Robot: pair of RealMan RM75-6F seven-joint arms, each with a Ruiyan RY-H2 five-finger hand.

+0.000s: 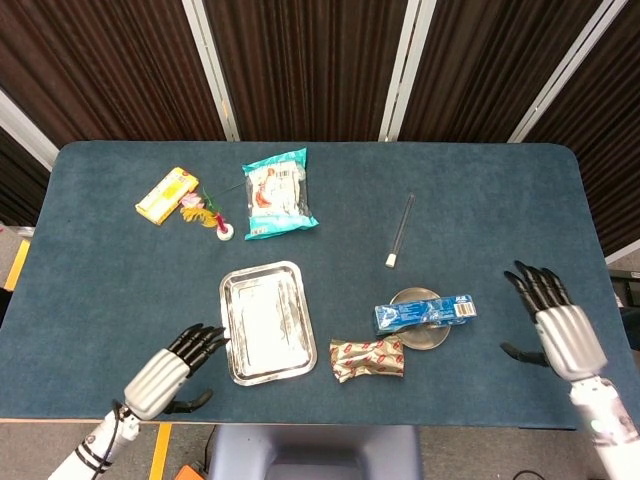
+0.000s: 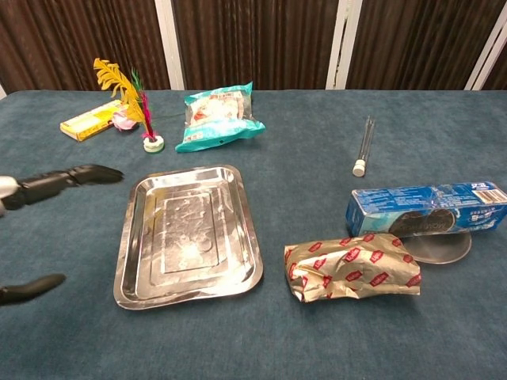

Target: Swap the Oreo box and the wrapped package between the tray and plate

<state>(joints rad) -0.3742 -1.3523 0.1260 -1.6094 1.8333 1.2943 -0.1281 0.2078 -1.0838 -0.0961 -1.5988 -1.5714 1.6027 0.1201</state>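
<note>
Head view, your stock: Oreo box [image 1: 425, 313] lying across the plate [image 1: 419, 319] toward the table's near right; wrapped package [image 1: 367, 358] on the table [image 1: 500, 220] just beside the plate, between it and the tray [image 1: 266, 322], which is bare at the near edge's middle; your left hand [image 1: 168, 374] near the near-left corner and right hand [image 1: 557, 324] by the right edge, both holding nothing, fingers apart. Chest view: box overhangs the plate's rim; package touches box but not tray; left hand's fingers [image 2: 75, 175] spread beside the tray.

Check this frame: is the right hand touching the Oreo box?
Apart. The head view shows bare table between the right hand and the Oreo box, which lies across the plate.
</note>
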